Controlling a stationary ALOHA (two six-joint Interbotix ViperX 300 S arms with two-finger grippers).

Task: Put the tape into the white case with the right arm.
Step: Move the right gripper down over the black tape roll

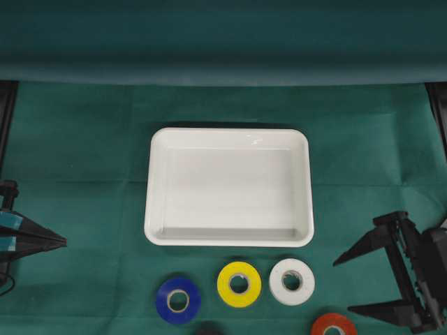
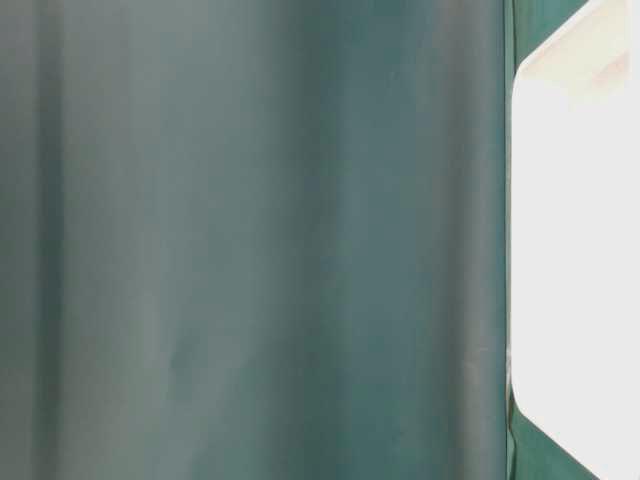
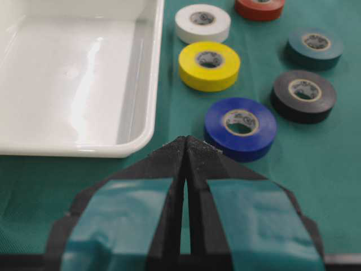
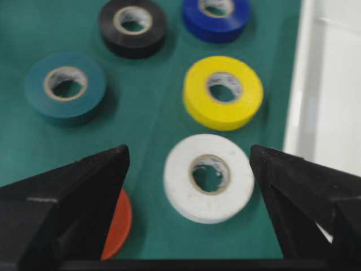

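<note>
Black and bare of any markings, the two pointed fingers of the right gripper [image 4: 189, 155] stand wide apart with nothing between them, and in its wrist view the white tape roll [image 4: 208, 176] lies flat on the cloth in the gap below them. Beside that roll an orange roll [image 4: 119, 223] peeks out from behind one finger, a yellow roll [image 4: 223, 92] lies just beyond the white one, and farther off sit a blue roll [image 4: 216, 17], a black roll [image 4: 133, 27] and a dark green roll [image 4: 66, 87]. From overhead the right gripper is at the right edge, near the white roll and apart from it. The left gripper [image 3: 185, 144], its fingers wrapped in light-blue tape strips, has its tips pressed together with nothing between them, pointing at the bare cloth between the blue roll and the white case [image 1: 156, 188]. The case sits in the middle of the green cloth [image 1: 84, 160], nothing inside it, its near rim just beyond the row of blue, yellow and white rolls. The table-level view shows little but blurred green fabric and a bright white patch at its right edge.
</note>
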